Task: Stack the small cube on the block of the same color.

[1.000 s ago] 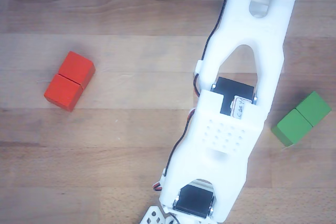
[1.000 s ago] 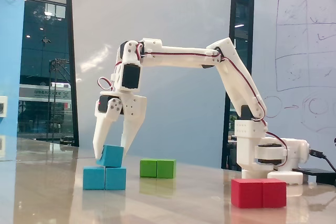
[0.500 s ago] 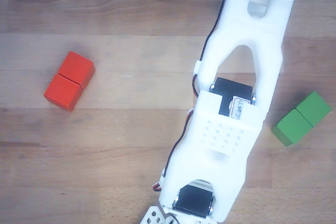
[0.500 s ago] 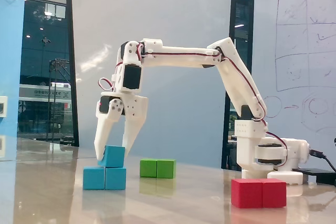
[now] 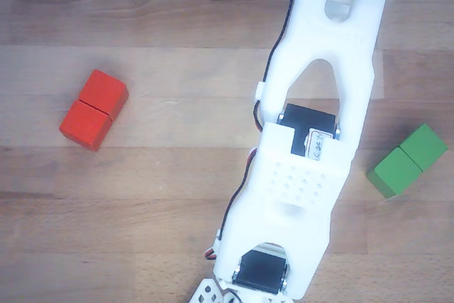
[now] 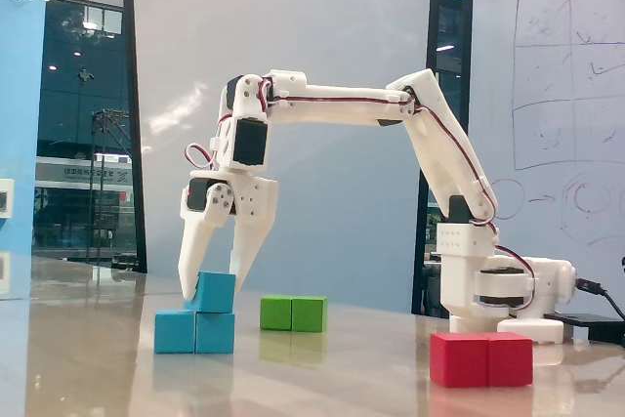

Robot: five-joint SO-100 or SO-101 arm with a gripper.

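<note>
The small bright-blue plastic cube, set on the long bright-blue two-part block under the closed white gripper, should be let go gently and left straight.

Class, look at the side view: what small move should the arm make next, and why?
Probably open and lift straight up. The small cube already sits on the blue block, and the gripper fingers flank it with the jaws closed, so a sideways pull might knock it off.
</note>
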